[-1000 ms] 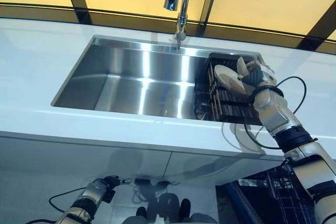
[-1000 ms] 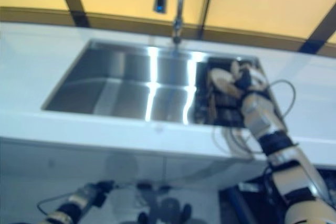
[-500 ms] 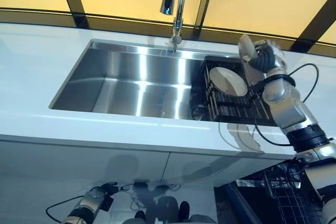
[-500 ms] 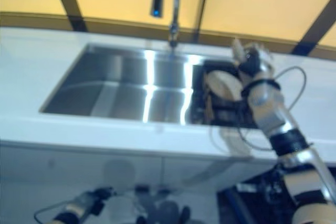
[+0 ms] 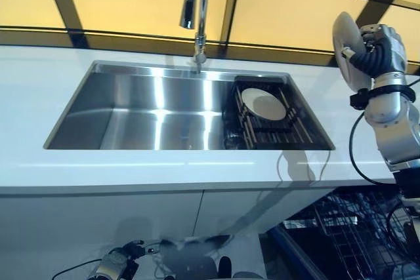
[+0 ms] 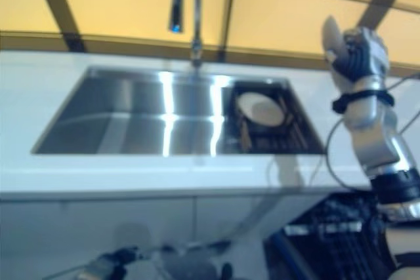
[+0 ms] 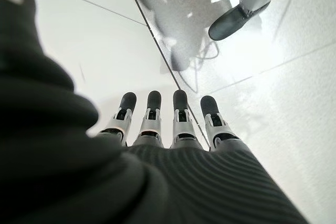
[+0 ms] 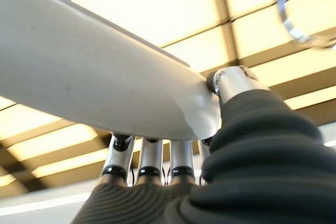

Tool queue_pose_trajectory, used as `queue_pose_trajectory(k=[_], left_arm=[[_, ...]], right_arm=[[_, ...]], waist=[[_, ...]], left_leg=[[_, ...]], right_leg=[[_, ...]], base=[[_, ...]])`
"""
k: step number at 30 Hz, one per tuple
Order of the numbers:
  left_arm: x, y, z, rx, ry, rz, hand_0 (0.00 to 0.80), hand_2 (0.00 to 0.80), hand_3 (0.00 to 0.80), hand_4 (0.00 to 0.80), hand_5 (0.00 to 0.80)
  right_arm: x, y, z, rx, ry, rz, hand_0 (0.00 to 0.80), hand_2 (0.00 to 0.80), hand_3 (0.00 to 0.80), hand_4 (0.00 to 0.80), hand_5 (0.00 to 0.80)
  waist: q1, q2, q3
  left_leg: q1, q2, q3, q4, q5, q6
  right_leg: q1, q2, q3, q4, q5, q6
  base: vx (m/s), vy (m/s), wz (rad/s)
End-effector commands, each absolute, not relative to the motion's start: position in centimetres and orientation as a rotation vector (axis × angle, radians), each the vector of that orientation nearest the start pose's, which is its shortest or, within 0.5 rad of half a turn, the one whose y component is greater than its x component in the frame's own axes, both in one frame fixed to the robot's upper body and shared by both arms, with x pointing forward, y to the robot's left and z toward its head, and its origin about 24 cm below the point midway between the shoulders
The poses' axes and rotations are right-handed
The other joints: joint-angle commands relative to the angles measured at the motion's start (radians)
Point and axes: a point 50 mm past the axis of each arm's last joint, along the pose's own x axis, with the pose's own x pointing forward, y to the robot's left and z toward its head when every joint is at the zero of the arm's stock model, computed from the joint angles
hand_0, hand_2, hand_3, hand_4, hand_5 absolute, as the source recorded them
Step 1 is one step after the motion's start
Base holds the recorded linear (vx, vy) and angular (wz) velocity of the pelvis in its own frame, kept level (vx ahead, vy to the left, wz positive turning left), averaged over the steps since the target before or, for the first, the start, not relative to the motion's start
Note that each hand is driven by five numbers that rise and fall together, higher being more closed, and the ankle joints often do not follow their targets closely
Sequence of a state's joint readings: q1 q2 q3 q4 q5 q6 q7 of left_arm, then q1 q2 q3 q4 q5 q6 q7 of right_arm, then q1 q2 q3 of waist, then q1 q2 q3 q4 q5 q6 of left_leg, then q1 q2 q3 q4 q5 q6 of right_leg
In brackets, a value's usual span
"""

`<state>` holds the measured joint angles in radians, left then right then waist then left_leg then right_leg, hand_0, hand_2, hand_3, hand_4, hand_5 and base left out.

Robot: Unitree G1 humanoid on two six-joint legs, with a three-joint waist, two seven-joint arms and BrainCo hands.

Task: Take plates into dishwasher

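Note:
My right hand is raised above the counter at the right, shut on a white plate held on edge. In the right wrist view the plate lies pinched between the thumb and the fingers. A second white plate leans in the black dish rack at the right end of the steel sink. Low by the floor hangs my left hand; in its wrist view its fingers are straight and hold nothing.
A tall tap rises behind the sink. White counter runs along the front, with white cabinet doors below. A wire dishwasher basket stands pulled out at the lower right. Windows run behind the counter.
My right hand has lifted a plate out of the rack, up and to the right, clear of the sink. The camera has shifted, so the sink shows further left. One plate stays in the rack.

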<state>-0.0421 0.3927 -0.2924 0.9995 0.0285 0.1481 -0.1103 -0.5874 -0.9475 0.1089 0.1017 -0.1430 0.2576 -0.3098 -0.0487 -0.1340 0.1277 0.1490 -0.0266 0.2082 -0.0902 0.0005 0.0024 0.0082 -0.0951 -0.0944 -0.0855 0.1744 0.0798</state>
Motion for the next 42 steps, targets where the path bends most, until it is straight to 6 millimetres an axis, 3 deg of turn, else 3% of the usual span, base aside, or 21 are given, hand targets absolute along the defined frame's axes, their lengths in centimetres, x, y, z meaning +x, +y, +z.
queue_pose_trajectory(k=[1,9,16,23,33,42], left_arm=[[15.0,25.7,-13.1,0.564,1.106,-0.166,0.0,0.0,0.0,0.0,0.0],[15.0,26.6,-12.9,0.597,1.11,-0.135,0.0,0.0,0.0,0.0,0.0],[16.0,27.0,-12.3,0.612,1.09,-0.142,0.0,0.0,0.0,0.0,0.0],[17.2,27.2,-11.6,0.608,1.058,-0.137,0.0,0.0,0.0,0.0,0.0],[17.7,27.5,-11.3,0.584,1.055,-0.125,0.0,0.0,0.0,0.0,0.0],[17.3,27.7,-11.4,0.569,1.083,-0.121,0.0,0.0,0.0,0.0,0.0]], right_arm=[[29.0,-30.6,31.3,-0.976,-0.579,-0.674,0.8,0.8,0.8,0.8,0.8],[27.6,-33.1,30.0,-0.898,-0.51,-0.691,0.8,0.8,0.8,0.8,0.8],[27.3,-34.1,27.1,-0.846,-0.374,-0.57,0.8,0.8,0.8,0.8,0.8],[27.1,-33.6,23.0,-0.829,-0.234,-0.427,0.8,0.8,0.8,0.8,0.8],[26.7,-32.9,17.3,-0.81,-0.01,-0.295,0.8,0.8,0.8,0.8,0.8],[26.9,-32.3,14.1,-0.775,0.103,-0.253,0.8,0.8,0.8,0.8,0.8]], waist=[[-0.003,0.058,0.006],[-0.049,0.053,0.022],[-0.088,0.054,0.031],[-0.115,0.058,0.05],[-0.135,0.07,0.07],[-0.127,0.085,0.083]], left_leg=[[-0.023,-0.027,0.004,0.028,-0.065,0.037],[-0.029,-0.026,0.017,0.038,-0.074,0.048],[-0.021,-0.03,0.043,0.026,-0.079,0.055],[-0.011,-0.034,0.08,0.011,-0.08,0.057],[-0.013,-0.042,0.085,0.003,-0.081,0.059],[-0.009,-0.042,0.087,0.003,-0.085,0.058]], right_leg=[[0.0,0.023,-0.013,0.068,-0.105,0.066],[-0.068,0.012,0.029,0.098,-0.071,0.09],[-0.111,0.002,0.045,0.097,-0.039,0.107],[-0.143,-0.011,0.017,0.105,-0.011,0.115],[-0.159,-0.02,0.016,0.111,-0.006,0.115],[-0.161,-0.024,-0.006,0.119,-0.016,0.114]], base=[[-0.118,0.078,-0.34],[-0.1,0.079,-0.31],[-0.048,0.073,-0.32],[-0.035,0.042,-0.18],[-0.002,0.005,-0.09],[0.048,-0.04,0.0]])
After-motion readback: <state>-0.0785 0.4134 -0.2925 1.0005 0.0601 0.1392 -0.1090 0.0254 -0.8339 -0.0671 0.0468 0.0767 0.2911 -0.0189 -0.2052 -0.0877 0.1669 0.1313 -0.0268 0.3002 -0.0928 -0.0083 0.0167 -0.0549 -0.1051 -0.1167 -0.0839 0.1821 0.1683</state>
